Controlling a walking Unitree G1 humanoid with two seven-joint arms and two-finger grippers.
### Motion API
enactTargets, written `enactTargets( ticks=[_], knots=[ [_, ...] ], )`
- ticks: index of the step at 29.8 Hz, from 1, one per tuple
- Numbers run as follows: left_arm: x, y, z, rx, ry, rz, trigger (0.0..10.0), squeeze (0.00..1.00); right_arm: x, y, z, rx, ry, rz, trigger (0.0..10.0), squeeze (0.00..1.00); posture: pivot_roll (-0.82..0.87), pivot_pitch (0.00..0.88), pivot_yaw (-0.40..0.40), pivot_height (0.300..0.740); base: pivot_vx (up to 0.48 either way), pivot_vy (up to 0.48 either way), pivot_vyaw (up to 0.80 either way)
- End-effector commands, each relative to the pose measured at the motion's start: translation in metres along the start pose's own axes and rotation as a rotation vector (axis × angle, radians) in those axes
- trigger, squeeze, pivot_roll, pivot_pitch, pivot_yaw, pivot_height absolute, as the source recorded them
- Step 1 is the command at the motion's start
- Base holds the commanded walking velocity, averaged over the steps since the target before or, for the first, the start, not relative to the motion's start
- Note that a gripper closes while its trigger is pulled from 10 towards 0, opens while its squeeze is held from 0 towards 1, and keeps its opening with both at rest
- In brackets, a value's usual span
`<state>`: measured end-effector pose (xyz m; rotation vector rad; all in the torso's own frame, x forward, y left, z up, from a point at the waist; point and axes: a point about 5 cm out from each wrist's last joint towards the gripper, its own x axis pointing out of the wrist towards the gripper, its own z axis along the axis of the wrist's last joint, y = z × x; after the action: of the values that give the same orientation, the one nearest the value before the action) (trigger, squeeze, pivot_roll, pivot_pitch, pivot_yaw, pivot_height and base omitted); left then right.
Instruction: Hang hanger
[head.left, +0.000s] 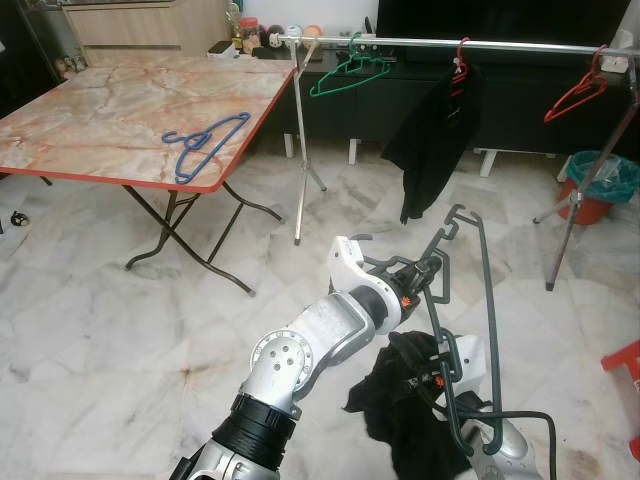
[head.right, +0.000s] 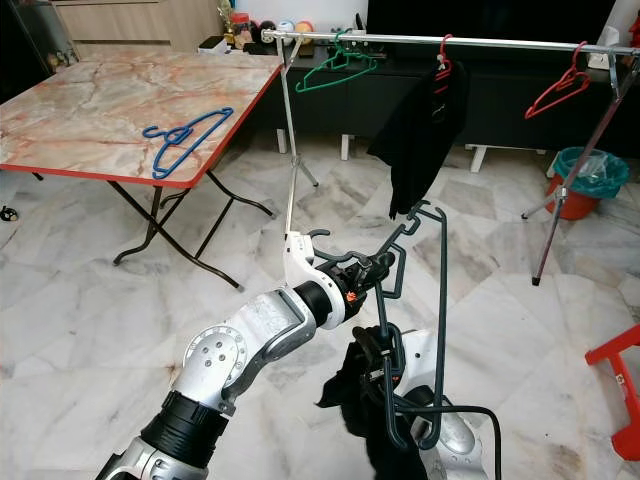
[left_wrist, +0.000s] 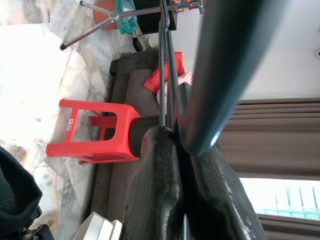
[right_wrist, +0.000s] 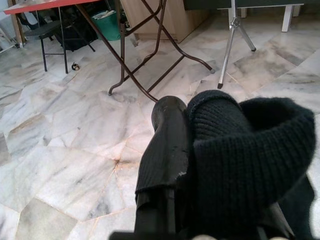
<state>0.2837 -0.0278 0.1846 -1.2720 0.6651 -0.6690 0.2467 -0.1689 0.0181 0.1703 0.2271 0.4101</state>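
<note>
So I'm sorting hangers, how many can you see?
5: green and two red on the rail, blue on the table, dark one in the left hand.

Marble-top table — blue hanger

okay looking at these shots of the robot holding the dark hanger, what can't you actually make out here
- Right tool: one fingertip is buried in the black knit garment in the right wrist view.
- Left tool: the close, blurred hanger bar in the left wrist view covers the contact.
</note>
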Motion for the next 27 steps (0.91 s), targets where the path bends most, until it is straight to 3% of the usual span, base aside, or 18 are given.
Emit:
enactTargets(
  ticks=[1, 27],
  knots=[
    [0.0220, -0.0728, -0.0528, -0.122, 0.140, -0.258, 10.0, 0.00, 0.0040, 0.0017, 0.0048, -0.011, -0.025, 0.007, 10.0, 0.00, 0.00, 0.000, 0.064, 0.740, 0.000, 0.000, 0.00],
    [0.0220, -0.0728, -0.0528, -0.122, 0.140, -0.258, 10.0, 0.00, 0.0040, 0.0017, 0.0048, -0.011, -0.025, 0.007, 10.0, 0.00, 0.00, 0.000, 0.064, 0.740, 0.000, 0.000, 0.00]
  ],
)
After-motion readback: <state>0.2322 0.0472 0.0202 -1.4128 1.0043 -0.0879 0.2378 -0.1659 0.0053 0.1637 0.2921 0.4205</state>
